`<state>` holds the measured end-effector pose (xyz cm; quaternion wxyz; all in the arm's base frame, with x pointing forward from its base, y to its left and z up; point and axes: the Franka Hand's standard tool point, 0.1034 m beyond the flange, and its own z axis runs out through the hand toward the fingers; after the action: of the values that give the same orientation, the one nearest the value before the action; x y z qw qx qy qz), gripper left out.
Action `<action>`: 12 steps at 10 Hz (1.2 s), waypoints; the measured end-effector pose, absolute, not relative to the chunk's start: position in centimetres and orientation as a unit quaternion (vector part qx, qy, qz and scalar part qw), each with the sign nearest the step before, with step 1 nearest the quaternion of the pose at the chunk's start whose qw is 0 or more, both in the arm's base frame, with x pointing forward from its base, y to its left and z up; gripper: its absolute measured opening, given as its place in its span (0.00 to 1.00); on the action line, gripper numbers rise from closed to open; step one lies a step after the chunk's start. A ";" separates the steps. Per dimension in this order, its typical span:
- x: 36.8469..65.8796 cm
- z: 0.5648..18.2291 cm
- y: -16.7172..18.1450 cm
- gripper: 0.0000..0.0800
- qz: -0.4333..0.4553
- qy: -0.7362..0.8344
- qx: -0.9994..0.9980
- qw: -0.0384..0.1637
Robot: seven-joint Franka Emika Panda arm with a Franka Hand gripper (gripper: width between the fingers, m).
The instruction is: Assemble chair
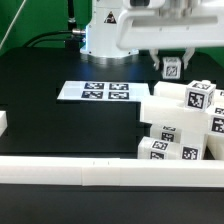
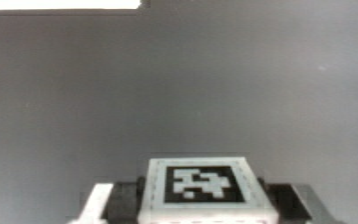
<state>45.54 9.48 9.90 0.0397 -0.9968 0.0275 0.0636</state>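
Assembly nearly done: gripper (image 1: pixel 172 68) pinches one tagged chair part (image 2: pixel 202 187); remaining chair pieces (image 1: pixel 180 125) are already joined.

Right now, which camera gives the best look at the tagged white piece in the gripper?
The wrist view: the tagged white piece sits close and tag-on between the fingers. The exterior view shows it small, held above the table.

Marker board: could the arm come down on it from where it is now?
Probably yes. The marker board lies flat on bare black table with nothing above it. The pincer, though, is closed on a tagged white piece, hanging to the exterior view's right of the board.
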 end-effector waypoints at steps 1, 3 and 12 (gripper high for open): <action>46.5 12.2 9.5 0.35 0.070 0.025 -0.996 0.044; 50.1 15.0 10.1 0.35 0.058 0.015 -0.998 0.031; 57.5 14.7 11.7 0.35 0.033 -0.028 -0.999 0.026</action>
<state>57.53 11.74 14.73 0.0260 -0.9987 -0.0278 0.0333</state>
